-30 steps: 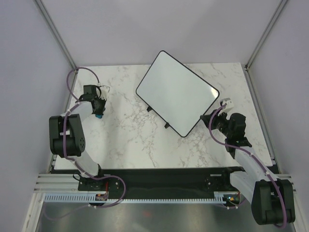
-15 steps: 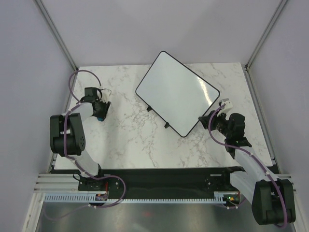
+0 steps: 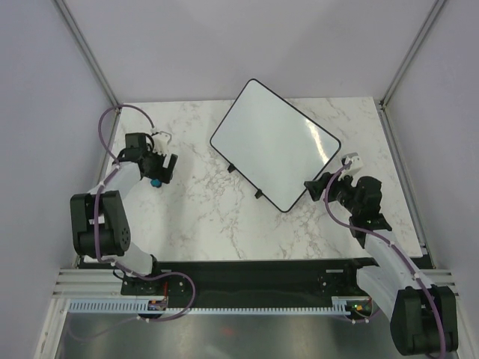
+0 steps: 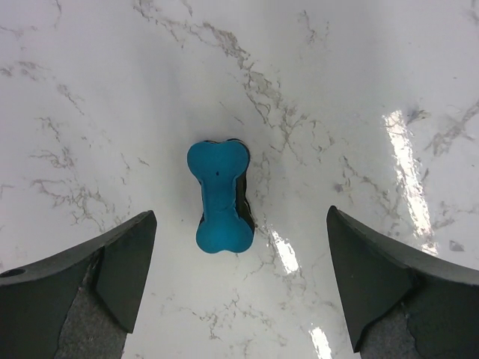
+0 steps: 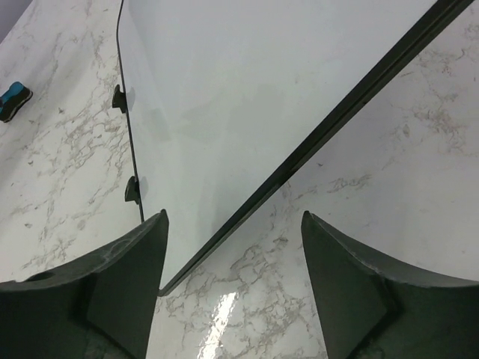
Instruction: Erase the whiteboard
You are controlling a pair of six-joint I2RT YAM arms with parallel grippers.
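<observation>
The glossy whiteboard (image 3: 273, 146), black-framed and round-cornered, sits askew on the far middle of the veined marble tabletop (image 3: 202, 209). One edge runs between the parted fingers of the empty right hand (image 3: 316, 187). The left hand (image 3: 162, 167) gapes, holding nothing, over a blue bone-shaped eraser (image 4: 220, 197).

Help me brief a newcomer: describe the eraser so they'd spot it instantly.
On the marble table, the whiteboard sits far and centre. Go left, below the open left gripper. The eraser lies there: small, bone-shaped, the only blue thing.
</observation>
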